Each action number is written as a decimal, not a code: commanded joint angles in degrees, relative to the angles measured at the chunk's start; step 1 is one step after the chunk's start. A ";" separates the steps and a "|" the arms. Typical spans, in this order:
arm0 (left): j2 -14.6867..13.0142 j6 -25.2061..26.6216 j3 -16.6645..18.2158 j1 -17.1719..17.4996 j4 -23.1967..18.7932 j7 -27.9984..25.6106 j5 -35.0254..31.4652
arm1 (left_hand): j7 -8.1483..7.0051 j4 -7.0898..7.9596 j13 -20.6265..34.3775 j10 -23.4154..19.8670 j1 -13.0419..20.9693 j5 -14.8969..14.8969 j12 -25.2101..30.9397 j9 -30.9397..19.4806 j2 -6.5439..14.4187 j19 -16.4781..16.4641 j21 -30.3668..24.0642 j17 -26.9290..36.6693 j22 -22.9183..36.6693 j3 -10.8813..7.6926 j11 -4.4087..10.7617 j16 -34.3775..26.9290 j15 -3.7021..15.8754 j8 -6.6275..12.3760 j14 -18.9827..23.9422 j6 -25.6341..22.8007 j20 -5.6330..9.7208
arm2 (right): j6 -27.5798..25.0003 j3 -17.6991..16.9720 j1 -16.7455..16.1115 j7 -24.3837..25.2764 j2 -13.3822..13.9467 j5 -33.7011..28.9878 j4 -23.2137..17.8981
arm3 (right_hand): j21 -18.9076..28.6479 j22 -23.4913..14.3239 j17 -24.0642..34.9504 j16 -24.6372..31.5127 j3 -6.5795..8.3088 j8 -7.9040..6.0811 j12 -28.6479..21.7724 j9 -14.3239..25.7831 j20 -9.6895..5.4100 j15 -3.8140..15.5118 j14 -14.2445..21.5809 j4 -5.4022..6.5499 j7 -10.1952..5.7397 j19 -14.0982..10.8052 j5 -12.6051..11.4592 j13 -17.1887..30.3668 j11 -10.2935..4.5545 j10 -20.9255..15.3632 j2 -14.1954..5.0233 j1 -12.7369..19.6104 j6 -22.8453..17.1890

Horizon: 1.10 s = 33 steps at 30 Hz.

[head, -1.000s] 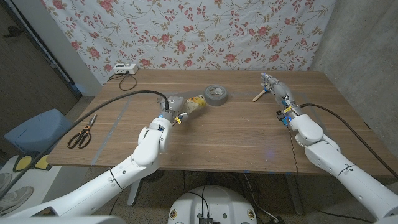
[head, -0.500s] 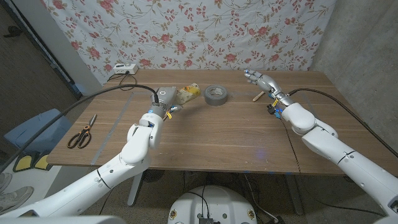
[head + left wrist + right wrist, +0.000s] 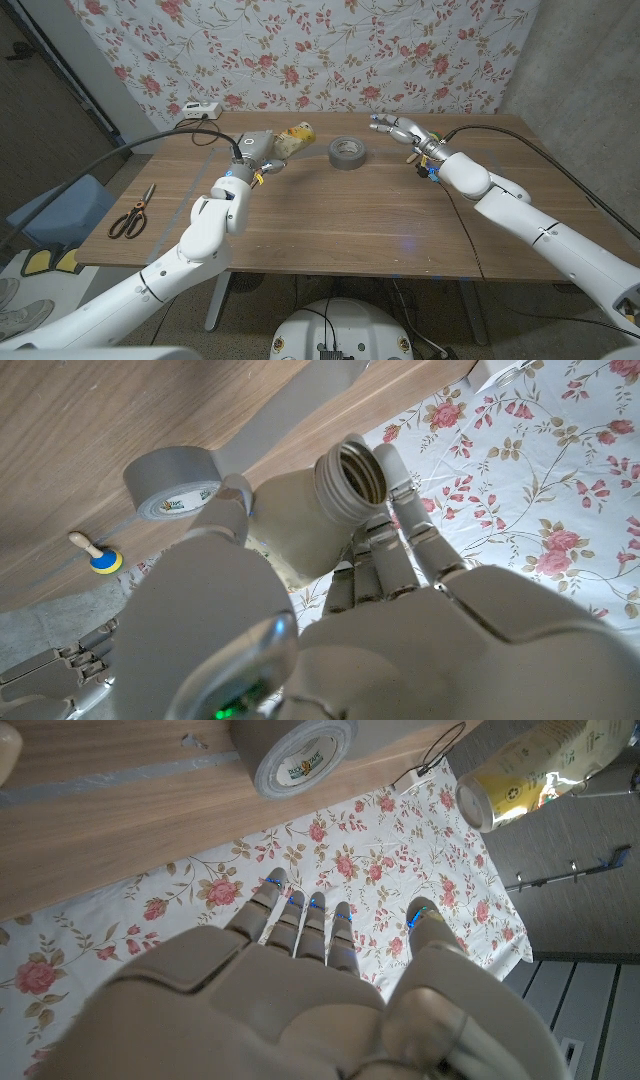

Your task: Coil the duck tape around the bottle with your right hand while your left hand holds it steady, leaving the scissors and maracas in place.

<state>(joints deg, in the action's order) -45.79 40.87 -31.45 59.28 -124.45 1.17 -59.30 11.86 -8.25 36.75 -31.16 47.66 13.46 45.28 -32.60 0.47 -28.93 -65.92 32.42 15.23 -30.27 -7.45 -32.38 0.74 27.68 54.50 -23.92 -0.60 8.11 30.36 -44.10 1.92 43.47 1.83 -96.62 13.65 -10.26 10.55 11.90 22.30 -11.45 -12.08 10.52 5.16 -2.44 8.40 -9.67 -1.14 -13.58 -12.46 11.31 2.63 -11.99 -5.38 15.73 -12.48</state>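
**Bottle up, tape waiting on the table**

The left hand [image 3: 262, 150] holds the bottle [image 3: 295, 136] up off the table [image 3: 330, 215]. Its fingers [image 3: 400, 530] wrap around the bottle's sides, and in the left wrist view the open mouth of the bottle points away from the palm. I think it is held up like this so there is room all around it for tape to go on, and so it will not roll.

The tape [image 3: 346, 152] is a grey roll. It lies flat on the table, near the far side, between the two hands. Nothing touches it. It is just beside the bottle but not on it, so the wrapping has not begun.

The right hand [image 3: 398, 128] hangs above the table to the right of the tape, fingers [image 3: 300, 925] stretched out and spread. It holds nothing. It looks ready to reach for the roll, which is probably the next thing to do.

A maraca [image 3: 413, 155] lies on the table close to the right hand's wrist. The hand should take care not to bump it. The scissors [image 3: 131, 214] lie far off by the left edge of the table, well away from the work, so they are safe where they are.
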 commanded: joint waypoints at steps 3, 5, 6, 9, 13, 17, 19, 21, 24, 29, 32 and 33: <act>-1.94 0.73 3.99 2.31 -2.52 -3.78 5.46 | -9.52 6.02 1.03 -14.60 9.54 0.69 0.78 -0.21 9.88 0.34 -0.76 0.69 -0.14 -5.53 14.62 0.28 11.77 13.68 7.62 -9.53 0.02 | -5.10 6.60 7.62 -4.38 -2.07 -12.49 2.02 | -0.30 -0.17 0.11 -0.41 0.24 0.12 0.23 0.24 0.13 0.54 -0.87 -0.20 -0.44 -0.02 0.58 0.35 -0.27 0.42 -0.01 1.02 0.31; -2.24 1.06 4.21 2.54 -2.83 -4.04 5.99 | -9.50 6.05 1.31 -14.63 9.55 0.74 0.95 -0.32 9.86 0.41 -0.91 0.89 -0.23 -5.47 14.53 0.30 11.76 13.77 7.73 -9.47 -0.02 | -5.11 7.47 8.65 -4.87 -2.55 -13.64 2.67 | -0.32 -0.17 0.11 -0.42 0.26 0.18 0.31 0.24 0.11 0.57 -0.90 -0.20 -0.53 -0.02 0.63 0.36 -0.29 0.62 0.03 1.14 0.48; -2.41 1.23 4.31 2.64 -3.00 -4.08 6.25 | -9.54 6.07 1.42 -14.62 9.56 0.76 1.00 -0.36 9.85 0.41 -0.98 0.96 -0.27 -5.45 14.59 0.31 11.75 13.81 7.75 -9.48 -0.05 | -5.33 7.94 9.20 -5.12 -2.85 -14.30 2.93 | -0.38 -0.17 0.11 -0.46 0.27 0.22 0.36 0.25 0.09 0.66 -1.00 -0.21 -0.56 0.09 0.67 0.36 -0.29 0.74 0.06 1.22 0.57; -2.80 1.87 4.48 2.98 -3.44 -4.44 6.79 | -9.52 6.09 1.80 -14.54 9.58 0.85 1.18 -0.43 9.79 0.52 -1.12 1.19 -0.41 -5.38 14.81 0.35 11.74 13.95 7.87 -9.59 -0.03 | -5.92 9.41 10.80 -5.81 -3.59 -16.60 3.67 | -0.49 -0.18 0.12 -0.57 0.32 0.32 0.43 0.26 -0.07 0.79 -1.28 -0.21 -0.63 0.25 0.77 0.37 -0.42 0.92 0.11 1.46 0.84; -3.39 2.98 4.49 3.35 -4.08 -4.44 7.24 | -9.51 6.06 2.81 -14.56 9.69 1.07 1.80 -0.97 9.68 0.61 -1.48 1.74 -0.73 -5.21 15.15 0.39 11.79 14.36 8.22 -9.49 0.03 | -6.64 12.00 13.64 -7.77 -4.85 -20.02 5.14 | -0.62 -0.19 0.14 -0.77 0.42 0.51 0.66 0.29 -0.11 1.10 -1.86 -0.21 -0.91 0.36 0.95 0.40 -0.76 1.55 0.19 1.94 1.45; -3.93 3.87 4.30 3.42 -4.57 -4.16 7.69 | -9.52 6.04 4.70 -14.19 9.84 1.45 2.78 -1.60 9.53 0.82 -1.91 2.77 -1.31 -4.83 14.91 0.21 11.80 14.92 8.91 -9.54 -0.07 | -7.32 13.86 15.52 -8.92 -5.81 -22.84 6.07 | -0.75 -0.19 0.15 -0.81 0.50 0.57 0.88 0.31 -0.16 1.24 -2.09 -0.19 -0.92 0.51 1.07 0.42 -1.04 2.21 0.25 2.34 1.78; -4.03 4.13 4.29 3.54 -4.70 -4.43 8.08 | -9.36 6.03 5.56 -14.05 9.92 1.62 3.20 -1.75 9.49 1.01 -2.04 3.25 -1.56 -4.66 14.96 0.18 11.76 15.08 8.92 -9.59 -0.12 | -7.69 14.69 16.35 -9.52 -6.24 -24.09 6.52 | -0.80 -0.20 0.16 -0.87 0.56 0.67 0.91 0.32 -0.19 1.41 -2.28 -0.19 -1.00 0.57 1.12 0.43 -1.06 2.38 0.22 2.55 2.12; -4.12 4.28 4.40 3.73 -4.86 -4.86 8.60 | -9.54 5.99 6.27 -13.84 10.01 1.76 3.48 -1.79 9.49 1.12 -2.17 3.64 -1.76 -4.56 14.98 0.19 11.78 15.15 8.81 -9.57 -0.10 | -8.46 15.57 17.09 -10.15 -6.59 -25.59 6.75 | -0.86 -0.20 0.17 -0.96 0.61 0.70 0.95 0.33 -0.30 1.56 -2.57 -0.18 -0.98 0.64 1.15 0.44 -1.14 2.54 0.21 2.71 2.29; -4.34 4.73 4.20 3.67 -5.03 -5.13 8.86 | -9.48 6.01 6.97 -13.58 10.07 1.89 3.71 -1.81 9.50 1.20 -2.32 4.03 -1.96 -4.44 15.01 0.17 11.75 15.21 8.75 -9.57 -0.15 | -9.45 16.77 17.98 -11.01 -7.02 -27.62 7.06 | -0.96 -0.20 0.17 -1.05 0.66 0.72 1.08 0.35 -0.38 1.60 -2.93 -0.16 -1.02 0.80 1.22 0.46 -1.31 3.02 0.22 2.97 2.51; -4.64 4.98 4.00 3.44 -5.19 -5.52 9.70 | -9.50 6.06 8.13 -13.42 10.17 2.10 4.18 -1.73 9.54 1.42 -2.55 4.68 -2.30 -4.27 15.06 0.18 11.78 15.21 8.60 -9.48 -0.21 | -10.98 18.34 19.12 -12.66 -7.45 -30.18 7.47 | -1.04 -0.21 0.18 -1.15 0.69 0.68 1.11 0.37 -0.46 1.79 -3.36 -0.13 -1.06 0.91 1.30 0.48 -1.32 3.28 0.25 3.19 2.58; -4.85 4.99 3.69 3.09 -5.20 -5.66 10.03 | -9.45 6.11 8.86 -13.22 10.23 2.23 4.41 -1.77 9.57 1.57 -2.71 5.07 -2.50 -4.18 15.03 0.23 11.70 15.26 8.43 -9.41 -0.23 | -12.27 19.26 19.62 -13.68 -7.44 -32.06 7.23 | -1.06 -0.21 0.19 -1.11 0.70 0.63 1.06 0.38 -0.47 1.84 -3.35 -0.11 -1.06 0.93 1.34 0.49 -1.37 3.27 0.27 3.30 2.53; -4.89 5.03 3.56 2.96 -5.21 -5.68 10.10 | -9.53 6.12 9.02 -13.18 10.23 2.25 4.46 -1.75 9.57 1.54 -2.76 5.16 -2.55 -4.15 14.97 0.24 11.71 15.26 8.39 -9.40 -0.25 | -12.85 19.53 19.77 -14.21 -7.42 -32.61 7.08 | -1.06 -0.21 0.19 -1.11 0.70 0.62 1.06 0.39 -0.46 1.86 -3.36 -0.10 -1.05 0.92 1.34 0.49 -1.39 3.28 0.27 3.32 2.53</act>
<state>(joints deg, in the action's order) -49.91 45.08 -27.29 62.65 -129.15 -3.80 -50.75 11.75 -7.41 45.08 -30.43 47.67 14.35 49.27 -34.27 0.45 -27.60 -68.27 37.23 12.77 -29.44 -6.72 -31.90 2.04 28.07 56.62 -23.81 -0.70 -1.03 45.48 -27.83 -8.57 37.26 -24.12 -90.35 12.62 -10.26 10.53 10.79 22.65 -10.96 -11.01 10.82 4.53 -0.70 5.38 -9.78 -2.36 -12.96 -11.20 11.61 1.33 -8.97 -5.00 18.51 -10.20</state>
